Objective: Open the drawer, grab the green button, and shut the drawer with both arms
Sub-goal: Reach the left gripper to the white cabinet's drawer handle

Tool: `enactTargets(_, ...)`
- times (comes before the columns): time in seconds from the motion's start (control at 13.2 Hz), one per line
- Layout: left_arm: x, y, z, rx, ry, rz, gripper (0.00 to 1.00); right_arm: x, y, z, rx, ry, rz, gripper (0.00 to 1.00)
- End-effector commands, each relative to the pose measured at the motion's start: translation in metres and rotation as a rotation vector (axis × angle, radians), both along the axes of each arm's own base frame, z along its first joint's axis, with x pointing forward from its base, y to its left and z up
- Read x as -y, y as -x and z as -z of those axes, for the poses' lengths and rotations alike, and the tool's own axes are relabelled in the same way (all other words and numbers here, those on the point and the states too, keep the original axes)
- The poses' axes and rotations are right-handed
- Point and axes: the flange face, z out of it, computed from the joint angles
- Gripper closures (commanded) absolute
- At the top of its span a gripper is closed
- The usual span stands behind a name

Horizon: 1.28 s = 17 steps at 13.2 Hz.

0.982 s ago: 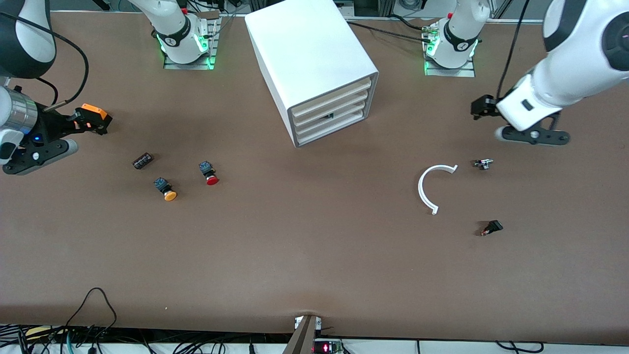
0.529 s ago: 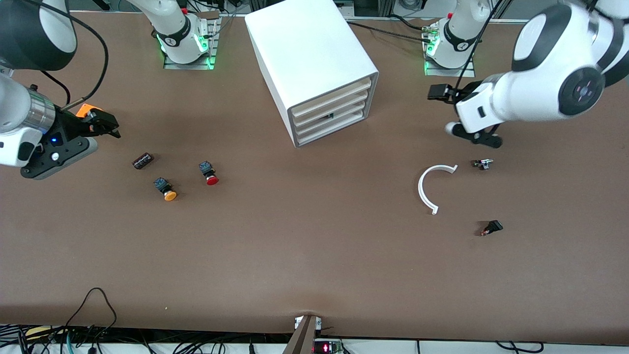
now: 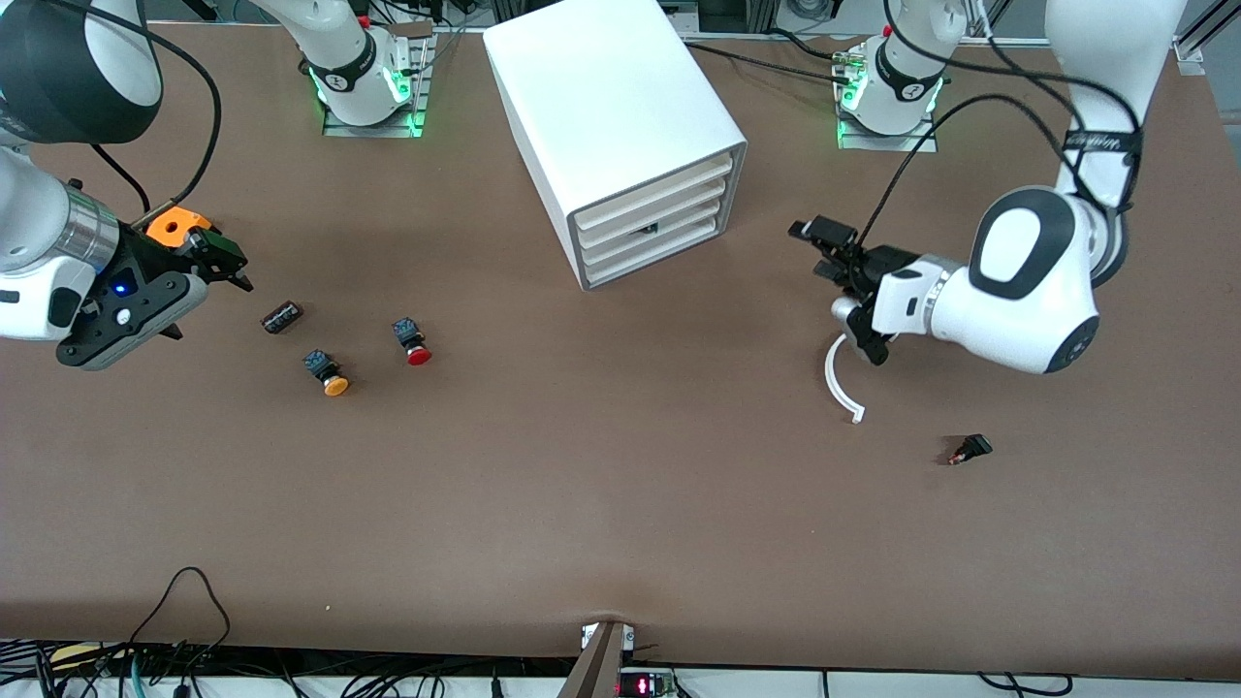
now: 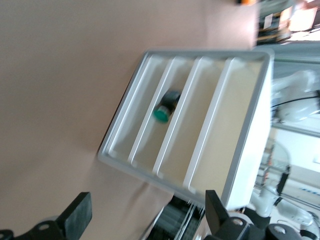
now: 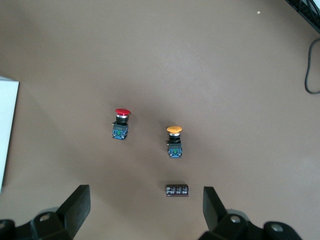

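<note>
Only our left wrist view shows the green button plainly: it lies in the cabinet's second drawer from the bottom, long axis across the slot, cap toward the front opening. Our left gripper hangs open and empty over the table beside the cabinet. Our right gripper, open and empty, hangs near the dark cylinder.

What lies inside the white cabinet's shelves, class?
The green-capped button lies in one drawer of the cabinet, second up from the table. The other compartments look empty from the front; their depths are hidden.
</note>
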Motion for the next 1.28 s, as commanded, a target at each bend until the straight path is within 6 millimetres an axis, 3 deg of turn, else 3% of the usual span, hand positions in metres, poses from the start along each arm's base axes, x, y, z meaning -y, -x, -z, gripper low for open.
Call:
enactTargets(0.0,0.002,0.01,0.048,0.063,0.206,-0.033,0.0,-0.003,-0.013,0.016,-0.003,-0.02,-0.142,0.0)
enactTargets(0.08,0.002,0.018,0.068,0.065,0.259,-0.045,0.0,-0.004,-0.018,0.027,-0.008,-0.022,-0.179,0.0)
enactTargets(0.15,-0.001,0.021,0.111,0.022,0.26,-0.065,0.0,-0.008,-0.025,0.039,-0.005,-0.033,-0.195,0.0)
enactTargets(0.23,0.009,0.025,0.139,-0.013,0.275,-0.082,0.0,-0.012,-0.032,0.051,0.006,-0.048,-0.194,0.0)
enactTargets(0.38,0.042,0.03,0.145,-0.03,0.289,-0.097,0.0,-0.035,-0.037,0.061,0.032,-0.045,-0.23,0.0)
enactTargets(0.53,0.055,0.041,0.168,-0.075,0.313,-0.109,0.0,-0.049,-0.04,0.07,0.038,-0.024,-0.255,0.0)
enactTargets(0.68,0.07,0.053,0.18,-0.095,0.341,-0.079,0.07,-0.055,-0.047,0.078,0.07,-0.028,-0.258,0.0)
enactTargets(0.91,0.097,0.076,0.19,-0.116,0.372,-0.031,0.3,-0.102,-0.047,0.089,0.109,-0.029,-0.338,0.0)
enactTargets(1.21,0.096,0.088,0.2,-0.109,0.392,-0.015,0.38,-0.156,-0.042,0.107,0.135,-0.03,-0.409,0.0)
